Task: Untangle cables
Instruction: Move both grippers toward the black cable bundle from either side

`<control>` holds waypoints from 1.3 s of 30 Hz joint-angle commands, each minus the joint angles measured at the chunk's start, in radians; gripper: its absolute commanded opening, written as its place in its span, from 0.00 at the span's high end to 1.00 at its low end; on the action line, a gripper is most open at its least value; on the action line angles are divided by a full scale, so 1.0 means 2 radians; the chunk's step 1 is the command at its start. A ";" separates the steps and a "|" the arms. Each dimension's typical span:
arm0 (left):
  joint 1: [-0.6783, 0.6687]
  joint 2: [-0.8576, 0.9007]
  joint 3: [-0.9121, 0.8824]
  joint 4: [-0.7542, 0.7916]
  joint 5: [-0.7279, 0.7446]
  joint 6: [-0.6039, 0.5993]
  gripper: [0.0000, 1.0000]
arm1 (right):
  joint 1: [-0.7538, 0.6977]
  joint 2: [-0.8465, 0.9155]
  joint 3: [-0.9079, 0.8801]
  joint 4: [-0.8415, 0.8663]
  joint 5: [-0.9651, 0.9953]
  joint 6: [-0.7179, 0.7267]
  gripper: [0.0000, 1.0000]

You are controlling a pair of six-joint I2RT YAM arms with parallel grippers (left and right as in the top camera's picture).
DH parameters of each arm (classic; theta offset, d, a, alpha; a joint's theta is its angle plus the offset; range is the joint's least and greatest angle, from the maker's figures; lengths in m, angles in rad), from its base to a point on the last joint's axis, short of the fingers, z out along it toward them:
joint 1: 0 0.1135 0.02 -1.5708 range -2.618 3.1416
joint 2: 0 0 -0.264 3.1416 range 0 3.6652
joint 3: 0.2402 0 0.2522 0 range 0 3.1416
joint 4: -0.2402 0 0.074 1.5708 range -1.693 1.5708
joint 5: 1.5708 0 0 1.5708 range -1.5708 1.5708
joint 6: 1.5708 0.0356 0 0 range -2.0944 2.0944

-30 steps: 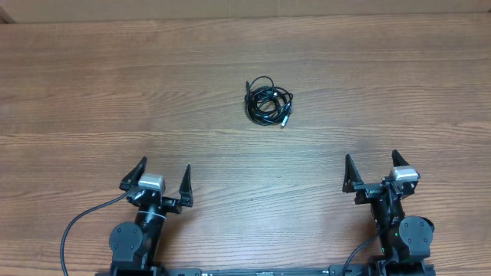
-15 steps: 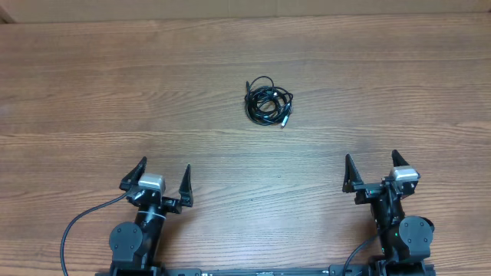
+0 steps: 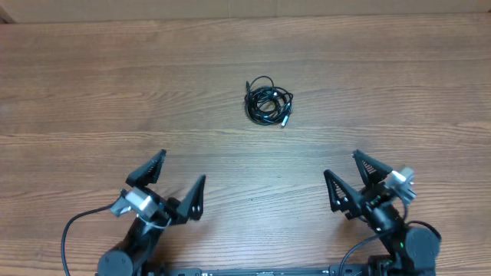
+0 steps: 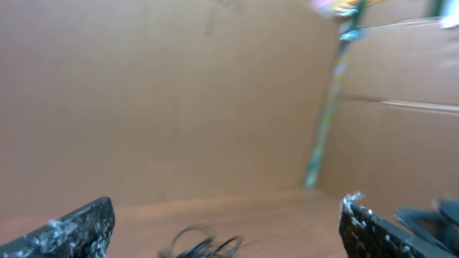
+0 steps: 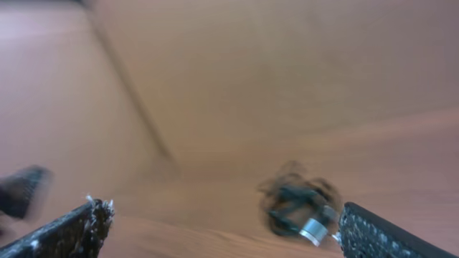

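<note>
Both sides' fingers (image 3: pixel 148 166) swung inward; cables (image 3: pixel 268 103) well ahead.

The overhead view is sharp and evenly lit, shadows soft on the worktop (image 3: pixel 92 92); both wrist views are smeared with blur.

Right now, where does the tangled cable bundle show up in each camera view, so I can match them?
Overhead: cable bundle lies just above the picture's centre.
Left wrist: cable bundle sits at the bottom edge, left of centre, blurred and partly cut off.
Right wrist: cable bundle sits low, right of centre, blurred.
Shared landmark: the wooden table it lies on.
</note>
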 commanded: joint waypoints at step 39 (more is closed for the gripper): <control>-0.007 0.838 0.758 -0.864 -0.084 -0.035 0.00 | 0.095 0.870 0.649 -0.389 0.014 0.075 0.10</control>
